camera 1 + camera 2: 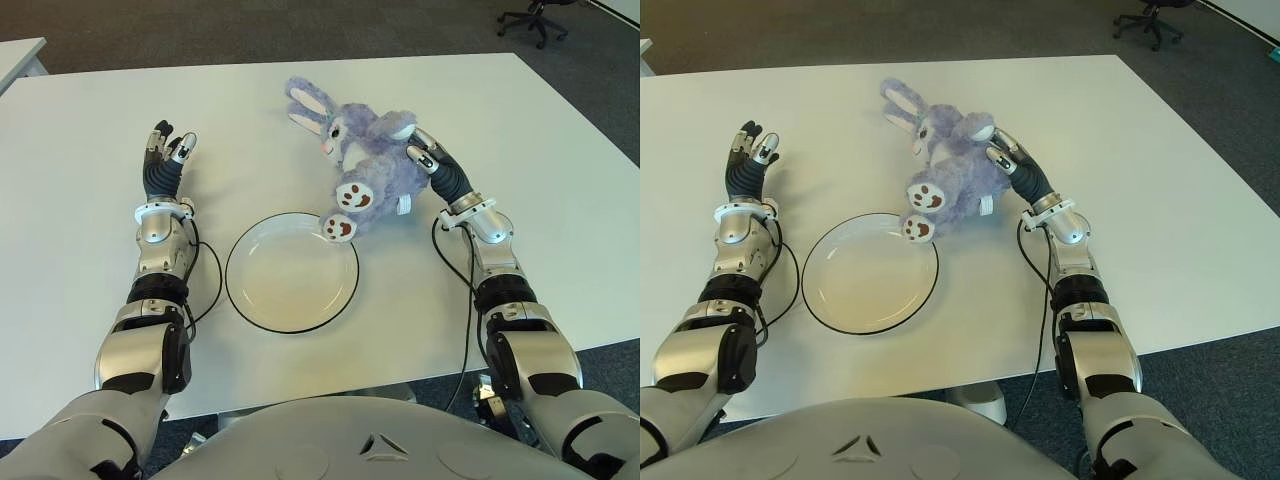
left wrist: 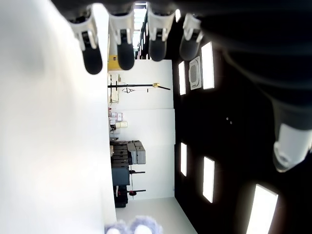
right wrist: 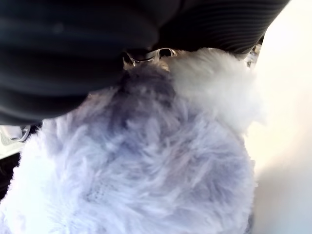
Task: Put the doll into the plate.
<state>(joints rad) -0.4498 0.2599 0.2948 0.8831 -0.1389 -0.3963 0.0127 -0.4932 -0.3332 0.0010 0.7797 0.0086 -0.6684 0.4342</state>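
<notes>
Right hand open at doll (image 1: 365, 170) | foot over plate (image 1: 250, 300) rim

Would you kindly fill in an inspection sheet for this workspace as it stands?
Surface: white table, bare apart from the job's things.
Job's things: purple bunny doll lies beyond the plate; one foot overlaps its rim; plate empty.
Clutter: nothing seen.
Hands: right hand open against the doll; left hand open, left of the plate.
Cables: black cable along each forearm.
Surroundings: dark carpet, office chair behind.
</notes>
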